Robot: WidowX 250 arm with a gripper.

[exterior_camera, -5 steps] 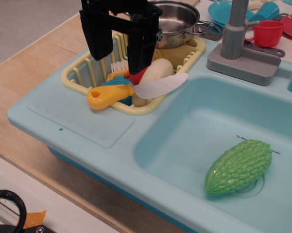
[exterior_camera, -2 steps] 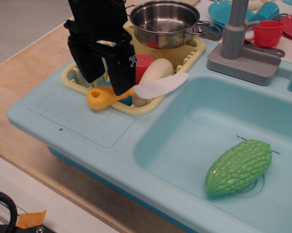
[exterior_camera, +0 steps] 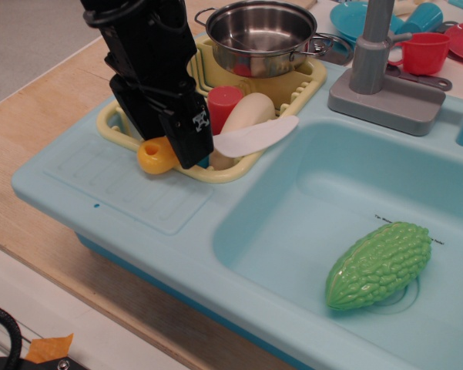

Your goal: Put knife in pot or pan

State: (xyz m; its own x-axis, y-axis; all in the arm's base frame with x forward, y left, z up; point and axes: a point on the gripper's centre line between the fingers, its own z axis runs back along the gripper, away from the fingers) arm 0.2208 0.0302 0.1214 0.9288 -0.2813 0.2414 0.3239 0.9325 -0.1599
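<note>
The knife lies across the front of the yellow dish rack (exterior_camera: 239,171). Its yellow-orange handle (exterior_camera: 155,157) points left and its translucent-white blade (exterior_camera: 254,136) points right over the rack's rim. My black gripper (exterior_camera: 169,146) is lowered onto the handle, with one finger on each side and the jaws still apart; it hides the middle of the handle. The shiny steel pot (exterior_camera: 266,35) stands empty at the back of the rack, behind and to the right of the gripper.
A red cylinder (exterior_camera: 224,104) and a cream bottle-like toy (exterior_camera: 248,112) lie in the rack between knife and pot. A green bumpy gourd (exterior_camera: 379,264) lies in the blue sink basin (exterior_camera: 308,200). A grey faucet (exterior_camera: 374,54) and a red cup (exterior_camera: 424,52) stand at back right.
The gripper has moved left and down from above the rack until its fingers straddle the knife's handle. The knife, pot and the other things have not moved.
</note>
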